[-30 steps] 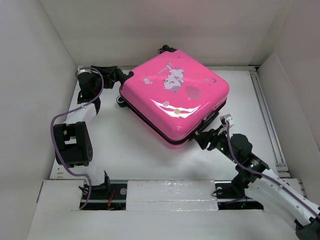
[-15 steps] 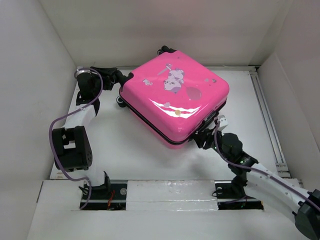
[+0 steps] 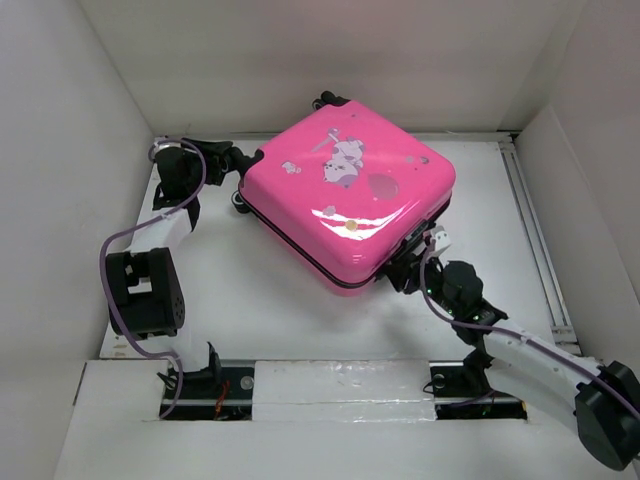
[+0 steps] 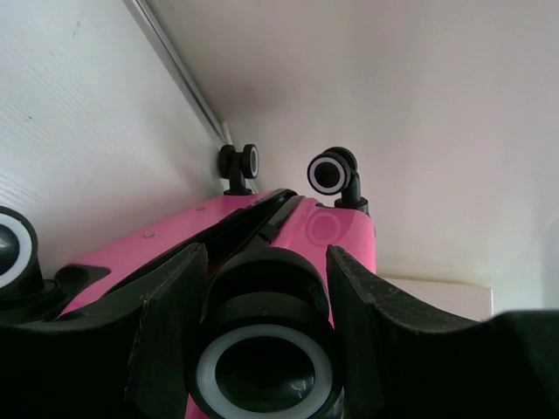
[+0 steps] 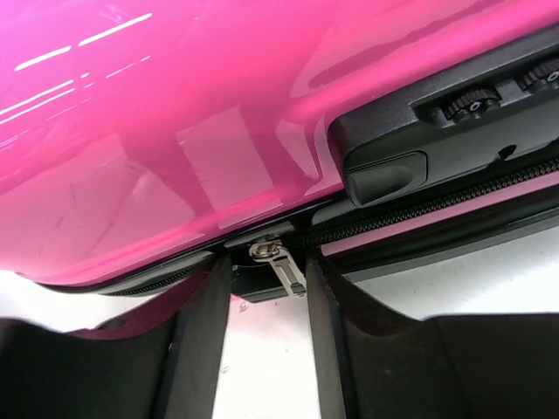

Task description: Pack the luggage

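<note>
From above, the luggage (image 3: 345,205) lay flat on the white worktop (image 3: 260,295) with its lid down, turned so its corners pointed near, far, left and right. With the shell shut, nothing inside it could be seen. The left hand (image 3: 238,162) sat at the left corner among the wheels and the right hand (image 3: 405,272) was tucked against the near-right edge, so each arm worked its own side. In the left wrist view a caster wheel (image 4: 266,367) filled the space between the two fingers (image 4: 166,323). They stood tight to its sides with no gap showing, which looked like a clamp that steadied the case. Two more wheels (image 4: 330,173) stood beyond it towards the far wall. In the right wrist view the right hand (image 5: 266,262) was partly open and held nothing. The zipper pull (image 5: 284,272) hung just at its fingertips, closer to the right finger (image 5: 327,340) and seemingly free of both. The zip track (image 5: 454,196) ran left to right across that view, under the combination lock (image 5: 476,100), so the pull lay straight ahead of this hand. The likely next move was to pinch the pull and draw it sideways along the seam. I could not tell how much of the zip was already closed.
</note>
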